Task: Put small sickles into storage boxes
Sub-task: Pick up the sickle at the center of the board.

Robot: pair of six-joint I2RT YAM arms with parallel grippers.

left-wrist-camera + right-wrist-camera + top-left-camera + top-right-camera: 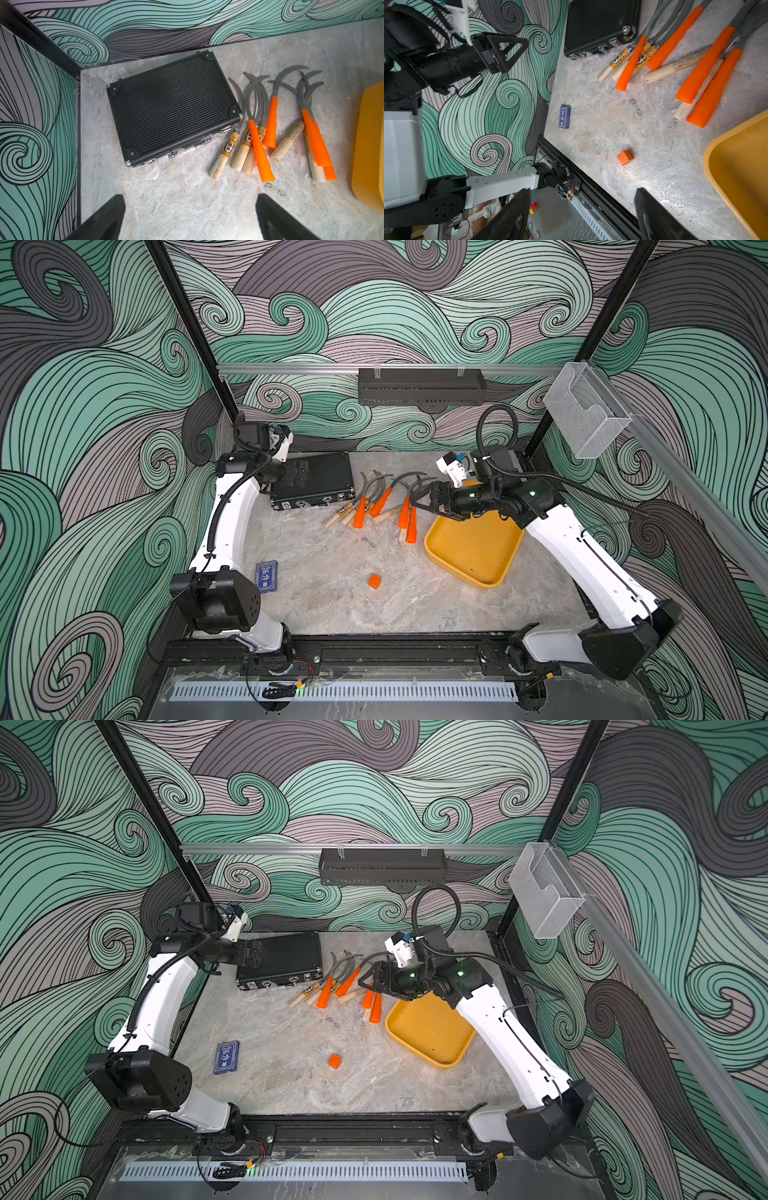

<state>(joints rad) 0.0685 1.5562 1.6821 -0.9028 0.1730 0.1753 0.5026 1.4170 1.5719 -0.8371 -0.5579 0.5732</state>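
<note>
Several small sickles (374, 506) lie in a loose pile at the back middle of the table, with grey curved blades and orange or pale wooden handles; they also show in the left wrist view (270, 124) and the right wrist view (675, 58). The yellow storage box (478, 556) sits right of them and holds nothing; a top view shows its bare floor (432, 1036). My right gripper (422, 501) hovers over the pile's right end, by the box's back-left corner, jaws apart with nothing between them (583, 193). My left gripper (299, 477) hangs open over the black case, nothing between its fingers (191, 199).
A black ribbed latched case (320, 481) lies at the back left, touching the leftmost sickle blades. A small blue box (267, 576) and an orange cube (374, 581) sit on the table nearer the front. A clear bin (586, 410) hangs on the right rail.
</note>
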